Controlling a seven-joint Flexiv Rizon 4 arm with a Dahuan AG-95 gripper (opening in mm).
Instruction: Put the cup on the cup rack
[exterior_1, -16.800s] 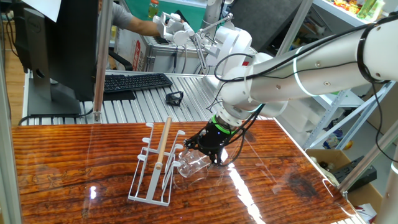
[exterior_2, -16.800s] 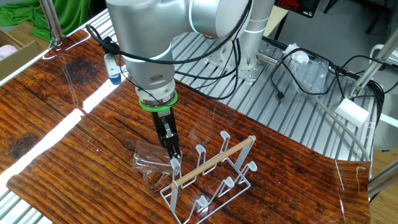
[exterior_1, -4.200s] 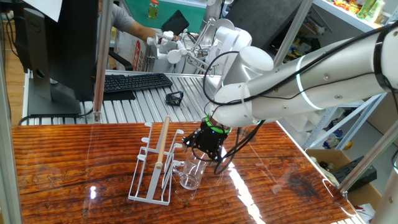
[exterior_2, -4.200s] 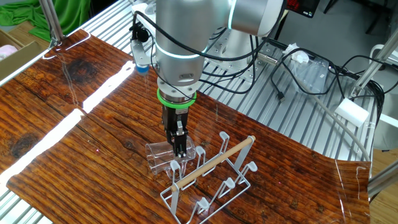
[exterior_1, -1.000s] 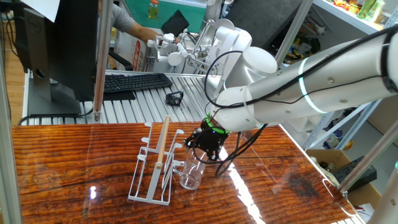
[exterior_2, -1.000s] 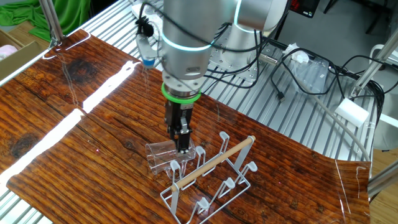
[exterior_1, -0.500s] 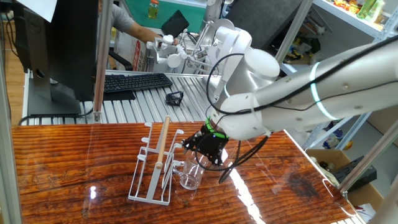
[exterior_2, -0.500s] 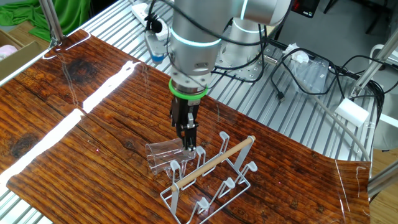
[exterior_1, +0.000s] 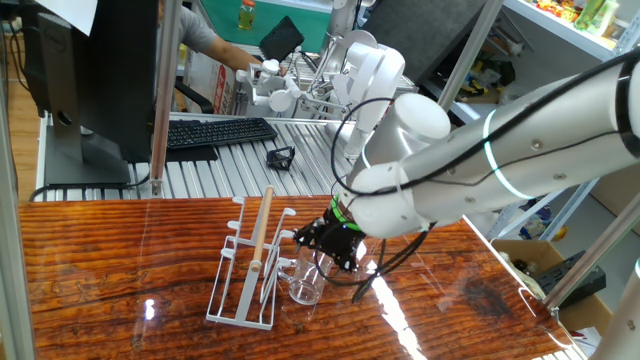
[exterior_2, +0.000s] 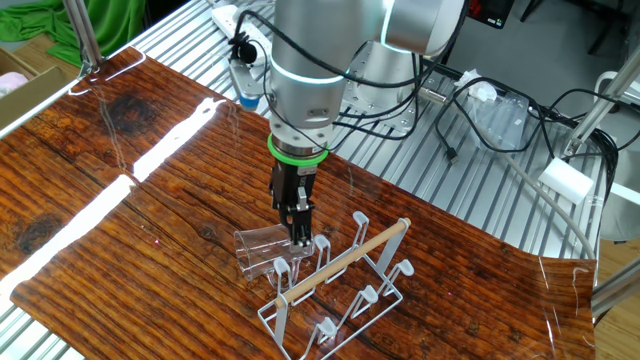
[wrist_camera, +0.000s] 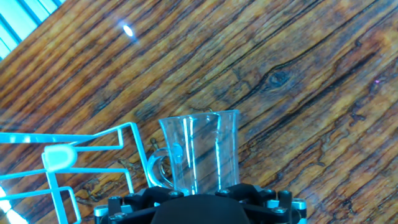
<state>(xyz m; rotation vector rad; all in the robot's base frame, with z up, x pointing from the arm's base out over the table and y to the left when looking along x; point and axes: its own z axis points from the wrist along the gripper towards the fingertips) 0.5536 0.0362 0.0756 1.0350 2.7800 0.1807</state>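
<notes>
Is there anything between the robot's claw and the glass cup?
Nothing shows between them. In the other fixed view the gripper reaches right down to the top of the cup, which lies on the table beside the cup rack. Whether they touch is unclear.

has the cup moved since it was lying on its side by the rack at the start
Yes. The cup has turned a little, but still lies tipped on the table beside the near end of the cup rack.

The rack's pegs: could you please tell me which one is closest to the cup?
The end peg beside the cup, nearest the gripper; all the pegs stand bare.
</notes>
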